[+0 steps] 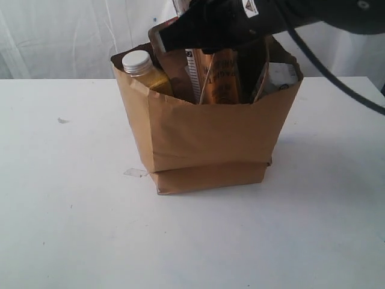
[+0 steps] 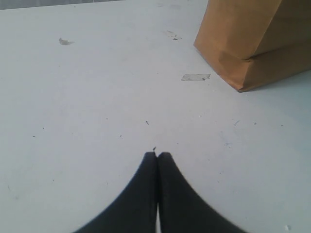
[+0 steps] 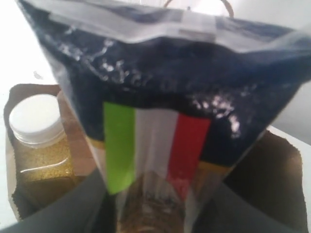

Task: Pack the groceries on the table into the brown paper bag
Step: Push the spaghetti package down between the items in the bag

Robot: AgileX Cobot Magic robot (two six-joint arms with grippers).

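Exterior view: at upper centre, the right hand (image 3: 155, 218) grips the dark-blue spaghetti pack (image 3: 160, 82) with its long axis upright. The lower end sits inside the brown paper bag (image 1: 210, 138), beside the yellow white-capped bottle (image 1: 144, 69). A straight descent is judged sufficient. The left hand (image 2: 158, 158) is closed and empty over the bench (image 1: 72, 211).

Black arm (image 1: 228, 24), black cable (image 1: 328, 69), perhaps a white sticker (image 1: 250, 7); left gripper (image 2: 157, 154) black.

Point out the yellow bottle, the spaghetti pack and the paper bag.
yellow white-capped bottle (image 1: 137, 61): exterior view, on its white cap.
dark-blue spaghetti pack (image 3: 160, 82): right wrist view, on its dark-blue panel.
brown paper bag (image 1: 210, 135): exterior view, on its front wall.
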